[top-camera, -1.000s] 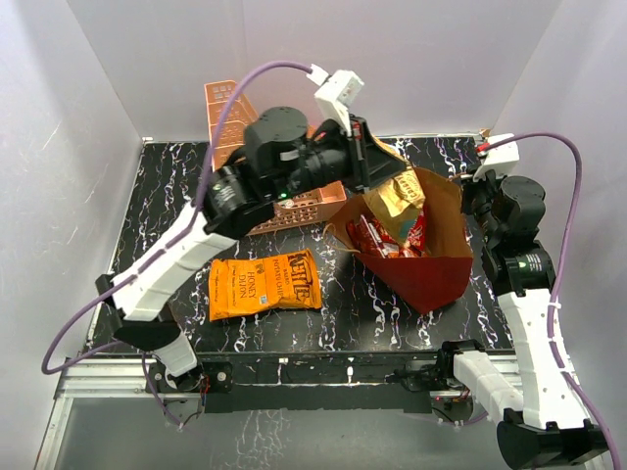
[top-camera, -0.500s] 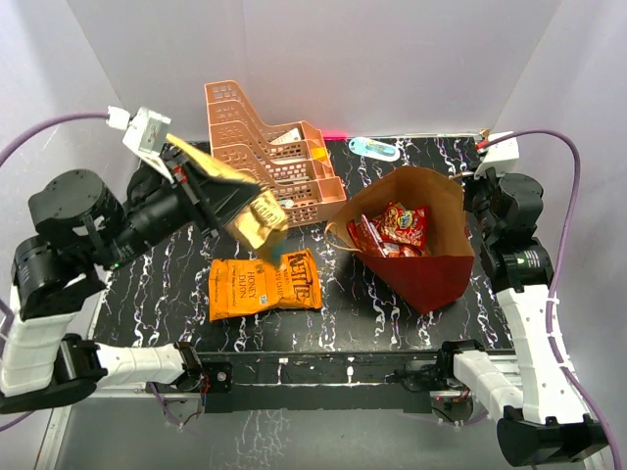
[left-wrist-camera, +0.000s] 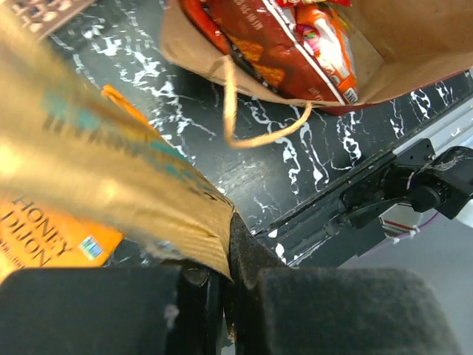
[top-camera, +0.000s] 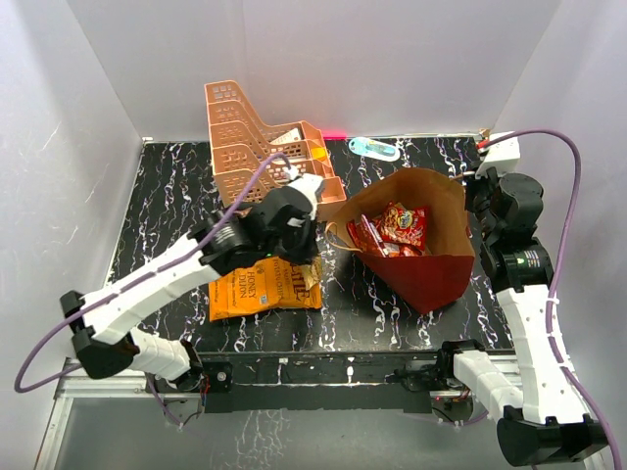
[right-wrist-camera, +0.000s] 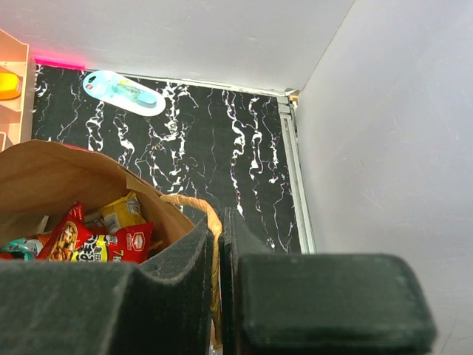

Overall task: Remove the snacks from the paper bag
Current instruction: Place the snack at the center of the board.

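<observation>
Orange chip bag point(top-camera: 245, 294), "HONEY DIJON" label

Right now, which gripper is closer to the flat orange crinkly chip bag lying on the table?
Left. The left gripper, clamping a tan-gold chip bag, hangs just above the orange chip bag; the right gripper grips the twisted handle of the red paper bag, off to the right.

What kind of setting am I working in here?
Looks like an enclosed robot test cell, probably in a lab: plain white panel walls boxing in a black marble-patterned table, with a metal mounting rail along its near edge.
</observation>
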You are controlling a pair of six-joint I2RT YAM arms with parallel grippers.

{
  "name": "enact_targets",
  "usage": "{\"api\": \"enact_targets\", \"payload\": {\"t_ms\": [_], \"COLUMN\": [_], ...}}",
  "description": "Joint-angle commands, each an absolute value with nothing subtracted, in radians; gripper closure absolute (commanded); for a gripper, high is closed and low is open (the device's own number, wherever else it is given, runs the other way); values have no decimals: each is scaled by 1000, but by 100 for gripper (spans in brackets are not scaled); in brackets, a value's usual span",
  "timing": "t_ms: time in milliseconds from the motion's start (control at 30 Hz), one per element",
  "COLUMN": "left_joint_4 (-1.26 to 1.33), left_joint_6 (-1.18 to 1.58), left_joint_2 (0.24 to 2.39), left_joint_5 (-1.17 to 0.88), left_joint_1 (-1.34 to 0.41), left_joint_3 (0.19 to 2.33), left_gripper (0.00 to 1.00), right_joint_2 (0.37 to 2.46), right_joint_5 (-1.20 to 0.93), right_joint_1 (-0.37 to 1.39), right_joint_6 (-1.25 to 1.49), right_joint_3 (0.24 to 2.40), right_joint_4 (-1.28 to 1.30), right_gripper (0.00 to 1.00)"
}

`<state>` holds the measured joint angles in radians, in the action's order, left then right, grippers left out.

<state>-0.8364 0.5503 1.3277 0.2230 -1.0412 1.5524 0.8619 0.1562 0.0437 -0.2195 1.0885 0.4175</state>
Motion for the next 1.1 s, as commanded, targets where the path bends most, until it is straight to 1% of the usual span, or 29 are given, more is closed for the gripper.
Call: {"api": "enact_targets", "payload": {"t_ms": [0,67,133,233,367,567,700,800,1000,1067], "left_joint_4": [-655,-653,-681,-653,-721,-944,-980,-993,-954,-959], "left_joint_6": [525,518,546,577,589,570,584,609,651,657], "left_joint_2": [1344,1362,1354,1266,1175,1171,1183,1232,1319,1357], "left_joint_5": [87,36,-45,-177,-227,9,102,179,204,201], "left_joint_1": [-1016,-962,-857,-715,-625,-537,-513,-490,-430,-408], "left_joint_3": [1557,1528,1466,1319,1203,1152,1100,1070,955,950], "left_gripper": [100,100,100,100,100,100,100,100,100,100], "right_joint_2": [834,832,830,826,821,830,824,821,815,814], "right_joint_5": [169,167,161,159,143,117,111,111,98,90], "right_joint_1": [37,38,38,37,37,37,38,37,38,38], "right_joint_6": [-231,-230,-228,-230,-227,-221,-222,-225,-224,-224], "right_joint_3": [1116,1124,1133,1136,1136,1137,1134,1129,1134,1136], "right_joint_4": [360,363,367,372,372,372,371,373,371,371], "right_gripper": [92,92,92,92,92,92,92,92,92,92]}}
